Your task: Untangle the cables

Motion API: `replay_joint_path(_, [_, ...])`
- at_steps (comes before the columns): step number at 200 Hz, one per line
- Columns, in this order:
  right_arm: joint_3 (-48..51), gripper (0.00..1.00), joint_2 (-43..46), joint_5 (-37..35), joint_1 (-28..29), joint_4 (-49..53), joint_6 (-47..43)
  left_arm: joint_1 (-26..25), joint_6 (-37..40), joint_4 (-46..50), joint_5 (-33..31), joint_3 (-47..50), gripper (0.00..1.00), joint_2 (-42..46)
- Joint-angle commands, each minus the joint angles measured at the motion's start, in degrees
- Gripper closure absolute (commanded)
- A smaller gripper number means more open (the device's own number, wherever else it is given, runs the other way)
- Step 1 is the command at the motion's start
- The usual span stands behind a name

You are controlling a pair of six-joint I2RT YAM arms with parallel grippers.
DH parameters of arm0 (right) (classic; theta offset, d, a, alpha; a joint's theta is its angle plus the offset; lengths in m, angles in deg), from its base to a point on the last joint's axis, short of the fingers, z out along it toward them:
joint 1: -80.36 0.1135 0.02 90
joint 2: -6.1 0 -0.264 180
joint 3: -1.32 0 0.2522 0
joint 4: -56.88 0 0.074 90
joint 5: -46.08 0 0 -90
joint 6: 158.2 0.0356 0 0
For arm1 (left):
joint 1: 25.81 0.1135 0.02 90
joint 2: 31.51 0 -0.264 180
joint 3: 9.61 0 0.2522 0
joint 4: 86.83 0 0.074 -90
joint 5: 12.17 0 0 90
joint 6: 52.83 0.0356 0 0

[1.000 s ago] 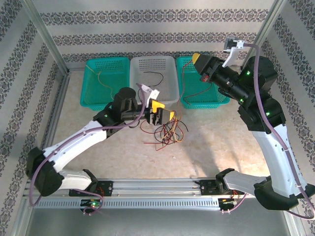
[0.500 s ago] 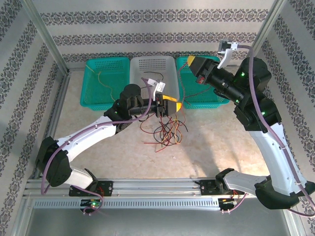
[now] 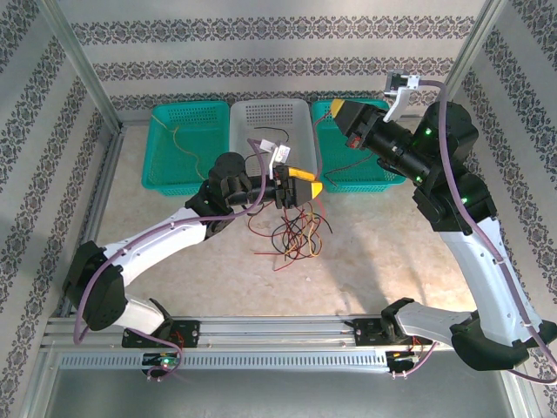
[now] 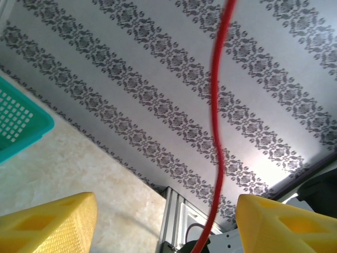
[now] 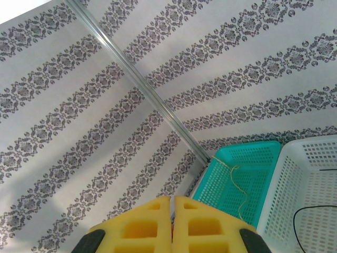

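Top external view: the cables (image 3: 296, 233) are a loose red/yellow/dark tangle on the desk (image 3: 392, 261), right under the left end effector (image 3: 302, 186) on its near side.
Left end effector: jaws apart, clamping nothing. From the left wrist view, one red cable (image 4: 217, 132) runs up through the gap between the yellow fingers (image 4: 52, 224), touching neither as far as I can tell.
Right end effector (image 5: 172, 213): pads pressed together, a red cable pinched between them. It's parked well right of the tangle, up over the right teal basket (image 3: 370, 178).
Step in hand: my guess is singling out that red strand.
How I'd do it: centre the strand in the gap, close fully before lifting, then pull up slowly and away from the pile so the loops slide off instead of cinching. I'd back off if the whole bundle rises.
Count, baskets: three beyond the left end effector, namely the left teal basket (image 3: 155, 144), the white basket (image 3: 237, 131) and the right teal one.
Count, sorted cables: one yellowish cable (image 3: 178, 139) in the left teal, one black cable (image 3: 277, 132) in the white, one reddish cable in the right teal.
Count, tangle strands: too knotted for me to count.
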Motion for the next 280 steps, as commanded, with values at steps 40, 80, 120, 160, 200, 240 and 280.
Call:
replay_joint_path(40, [0.7,1.0,0.2,-1.5,0.7,-2.9,0.6,-0.5,-1.0,-5.5,3.5,1.6,0.35,-0.1])
replay_joint_path(80, [1.2,1.0,0.3,-1.1,0.9,-3.2,1.0,-0.6,1.6,1.2,1.7,-1.2,0.77,-1.3])
replay_joint_path(120, [5.5,0.92,2.1,-1.7,1.1,-2.3,0.8,-0.5,1.0,2.5,-0.6,-3.1,1.0,-2.1])
replay_joint_path(160, [19.8,0.42,9.9,-8.9,0.9,5.7,-1.3,1.2,-5.1,-0.7,-5.5,-3.4,1.0,0.5])
replay_joint_path(200, [38.5,0.36,19.1,-2.7,2.5,5.3,0.0,2.1,-10.6,0.1,-9.6,-4.4,1.0,2.8])
replay_joint_path(240, [53.2,0.36,20.0,-2.1,10.4,-9.2,7.5,2.2,-13.0,0.0,-11.7,-6.3,1.0,4.0])
replay_joint_path(280, [57.2,0.38,13.1,-8.1,13.1,-15.8,7.8,2.2,-14.5,0.1,-11.2,-8.3,1.0,4.4])
